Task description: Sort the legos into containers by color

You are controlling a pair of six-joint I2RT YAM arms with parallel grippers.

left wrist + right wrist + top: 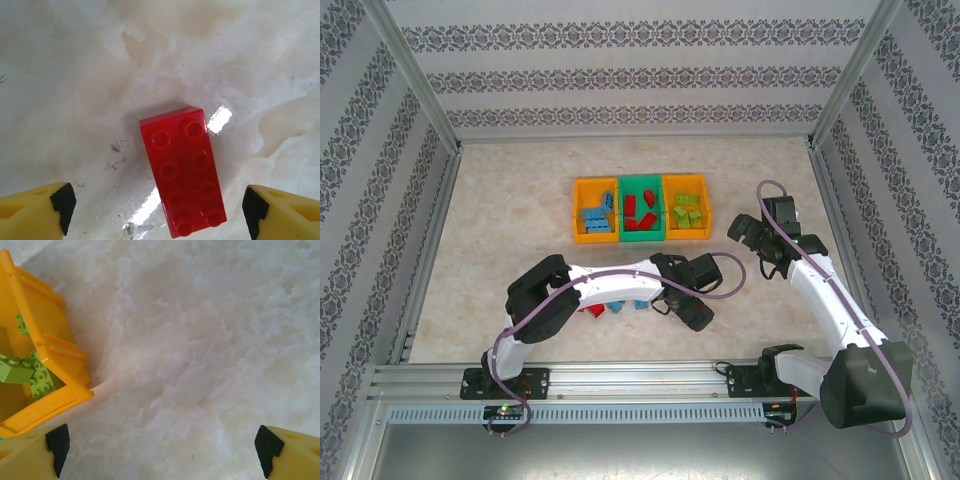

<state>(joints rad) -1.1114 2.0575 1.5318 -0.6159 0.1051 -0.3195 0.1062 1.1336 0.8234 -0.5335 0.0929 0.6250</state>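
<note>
A red 2x4 lego lies flat on the table, studs up, between the wide-apart yellow fingers of my open left gripper, untouched. From above, the left gripper hangs low right of centre. Three containers stand in a row: an orange one with light blue legos, a green one with red legos, and an orange one with lime legos. My right gripper is open over bare table beside that right bin, holding nothing.
Under the left arm lie a loose red brick and two light blue bricks. Patterned walls and metal frame posts enclose the table. A metal rail runs along the near edge by the arm bases.
</note>
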